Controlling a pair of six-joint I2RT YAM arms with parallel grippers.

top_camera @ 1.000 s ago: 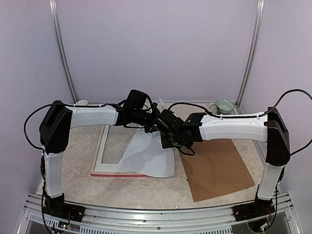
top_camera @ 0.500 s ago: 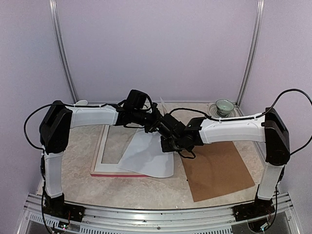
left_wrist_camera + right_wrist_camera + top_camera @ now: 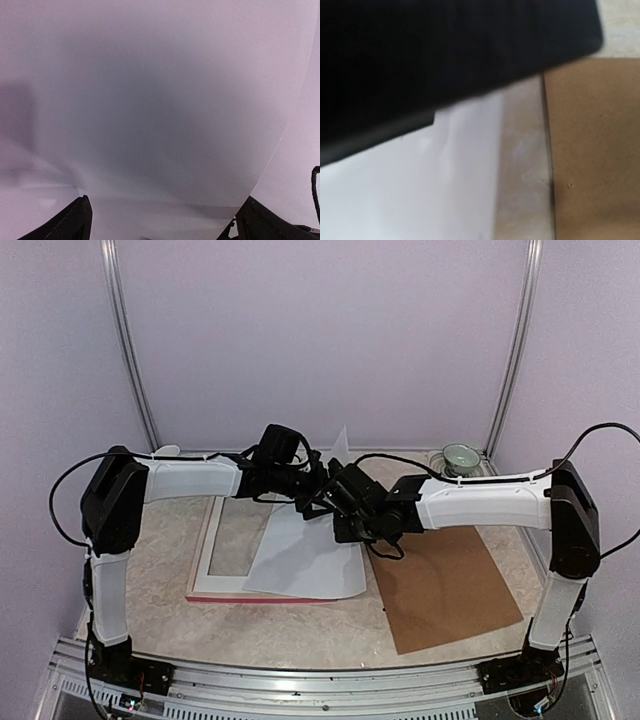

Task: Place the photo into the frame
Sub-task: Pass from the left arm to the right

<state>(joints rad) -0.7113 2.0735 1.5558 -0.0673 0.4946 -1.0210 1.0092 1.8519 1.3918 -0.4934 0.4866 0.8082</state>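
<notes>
Pinching the photo (image 3: 300, 560), right pincer (image 3: 332, 498) clamps; left pincer (image 3: 165, 212) gapes.

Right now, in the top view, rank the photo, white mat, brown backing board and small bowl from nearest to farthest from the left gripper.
1. photo: right at the open jaws of the left gripper, white back up, one corner lifted.
2. white mat: on the left side.
3. brown backing board: on the right, toward the arm bases.
4. small bowl: back right corner.
</notes>
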